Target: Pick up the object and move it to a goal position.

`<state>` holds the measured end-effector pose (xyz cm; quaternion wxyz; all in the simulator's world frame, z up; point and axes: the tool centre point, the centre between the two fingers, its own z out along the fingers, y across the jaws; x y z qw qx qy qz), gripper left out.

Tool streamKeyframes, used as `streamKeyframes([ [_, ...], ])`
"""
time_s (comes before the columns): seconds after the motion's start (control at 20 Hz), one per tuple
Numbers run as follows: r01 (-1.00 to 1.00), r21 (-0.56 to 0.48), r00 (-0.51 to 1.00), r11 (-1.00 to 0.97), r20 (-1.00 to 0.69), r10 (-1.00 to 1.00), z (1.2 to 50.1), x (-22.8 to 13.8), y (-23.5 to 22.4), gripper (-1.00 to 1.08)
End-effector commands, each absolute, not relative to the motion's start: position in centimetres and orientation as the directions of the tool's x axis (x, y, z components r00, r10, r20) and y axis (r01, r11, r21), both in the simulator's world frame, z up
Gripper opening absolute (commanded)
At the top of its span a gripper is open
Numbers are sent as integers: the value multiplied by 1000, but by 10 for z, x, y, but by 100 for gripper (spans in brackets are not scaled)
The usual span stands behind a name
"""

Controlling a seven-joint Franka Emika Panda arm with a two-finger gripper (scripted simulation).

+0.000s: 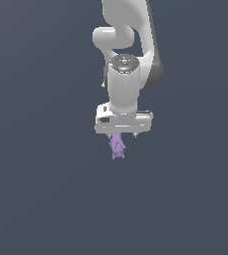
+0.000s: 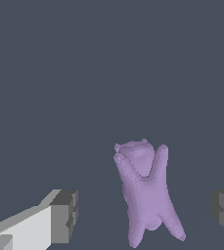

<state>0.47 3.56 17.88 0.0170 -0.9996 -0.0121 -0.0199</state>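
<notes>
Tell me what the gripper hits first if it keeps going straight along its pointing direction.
Likely the purple object: it lies between the open fingers of the gripper, touching neither. Beyond it only the plain grey surface shows; depth is unclear.

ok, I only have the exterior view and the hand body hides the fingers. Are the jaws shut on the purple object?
Observer: No. In the wrist view the gripper is open, with both pads clear of the object.
Operator: Centred?
Observer: Roughly. The gaps from it to the two fingers look about even.
Operator: Shape? It's just a jagged blob here.
Observer: Elongated, with a rounded lump between two prongs at one end and two more prongs at the other.
</notes>
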Motion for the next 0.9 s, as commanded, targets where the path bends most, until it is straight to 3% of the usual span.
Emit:
streamKeyframes([
  [0.0,25,-33,999,-999,40,23,179,5,36,100],
  [0.85,14,0,998,-1000,64,14,190,13,11,100],
])
